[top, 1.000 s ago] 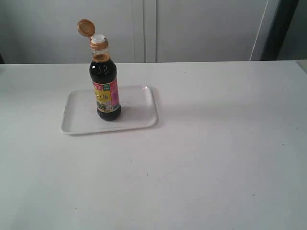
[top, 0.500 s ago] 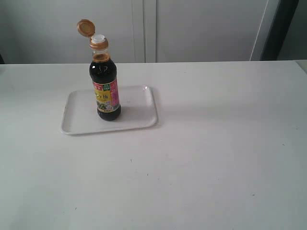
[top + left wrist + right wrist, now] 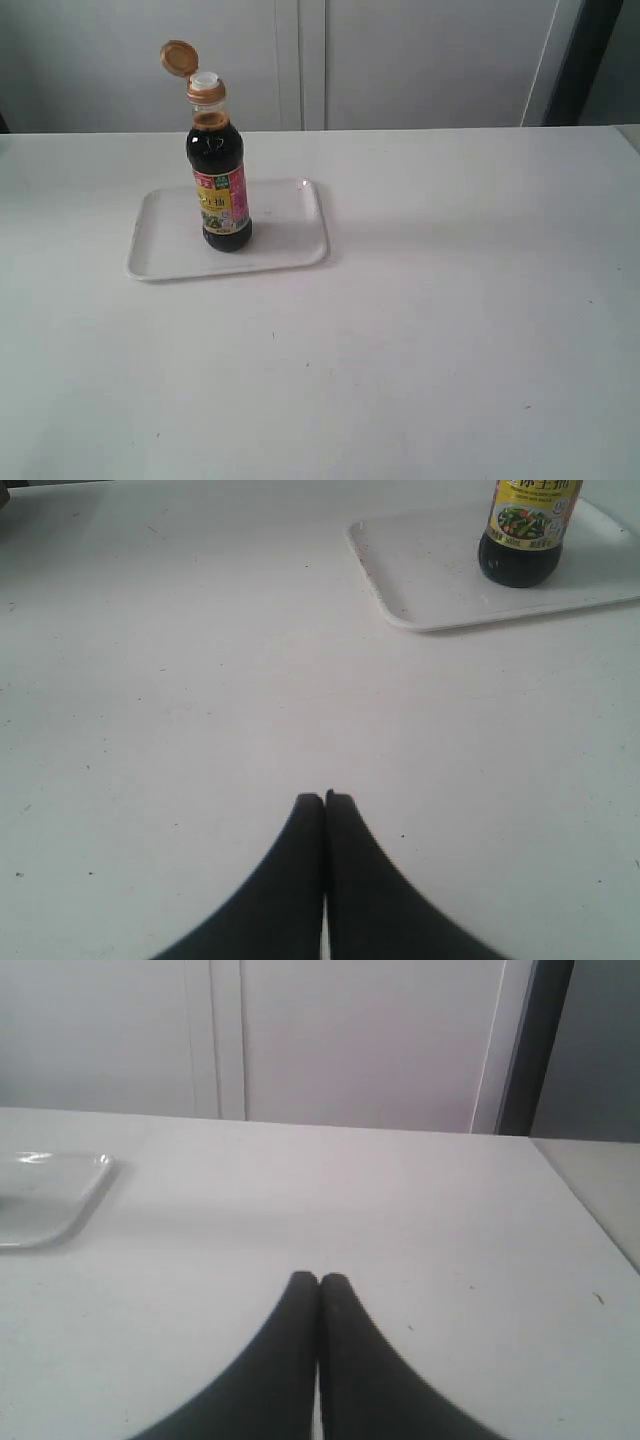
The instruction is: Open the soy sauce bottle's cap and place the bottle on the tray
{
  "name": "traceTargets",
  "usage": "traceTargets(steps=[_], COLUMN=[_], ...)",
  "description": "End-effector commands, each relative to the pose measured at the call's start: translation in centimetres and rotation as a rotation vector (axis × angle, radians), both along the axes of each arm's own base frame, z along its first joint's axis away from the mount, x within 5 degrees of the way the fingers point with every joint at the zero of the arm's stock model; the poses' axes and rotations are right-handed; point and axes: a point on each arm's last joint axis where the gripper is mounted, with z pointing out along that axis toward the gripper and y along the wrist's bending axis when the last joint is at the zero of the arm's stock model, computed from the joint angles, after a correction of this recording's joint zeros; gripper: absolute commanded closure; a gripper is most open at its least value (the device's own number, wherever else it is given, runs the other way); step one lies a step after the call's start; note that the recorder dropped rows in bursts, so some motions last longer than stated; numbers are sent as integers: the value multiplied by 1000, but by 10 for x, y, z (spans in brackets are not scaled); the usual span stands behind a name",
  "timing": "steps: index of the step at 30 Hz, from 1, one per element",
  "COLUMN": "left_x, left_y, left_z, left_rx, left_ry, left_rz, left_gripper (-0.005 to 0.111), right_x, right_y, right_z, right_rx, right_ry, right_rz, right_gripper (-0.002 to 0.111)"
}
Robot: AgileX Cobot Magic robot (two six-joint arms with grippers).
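The soy sauce bottle [image 3: 221, 175] stands upright on the white tray [image 3: 285, 240], left of the table's middle in the exterior view. Its copper-orange cap [image 3: 178, 58] is flipped open and leans back on its hinge, with the white spout [image 3: 205, 80] bare. The left wrist view catches the bottle's lower part [image 3: 522, 540] on the tray [image 3: 430, 570], well away from my left gripper [image 3: 324, 800], which is shut and holds nothing. My right gripper [image 3: 319, 1280] is shut and holds nothing too, with only a corner of the tray [image 3: 60, 1195] in its view. Neither gripper appears in the exterior view.
The white table [image 3: 420, 300] spreads wide around the tray. Behind it are pale cabinet doors [image 3: 420, 60] and a dark vertical strip [image 3: 590, 60] at the far right. The table's right edge [image 3: 585, 1210] shows in the right wrist view.
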Motion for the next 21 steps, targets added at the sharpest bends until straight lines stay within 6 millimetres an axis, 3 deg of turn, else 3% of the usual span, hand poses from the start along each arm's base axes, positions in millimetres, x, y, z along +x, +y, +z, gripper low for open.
traceTargets(steps=[1,21], left_x=[0,0], left_y=[0,0], left_z=[-1,-1], left_rx=[-9,-9], left_ry=[2,2], left_rz=[0,0], left_gripper=[107,107], right_x=[1,-1], right_y=[-1,-3], right_z=[-13,-20], right_rx=[8,-59], right_ry=[38,119], right_rz=[-11,-17], right_gripper=[108,108])
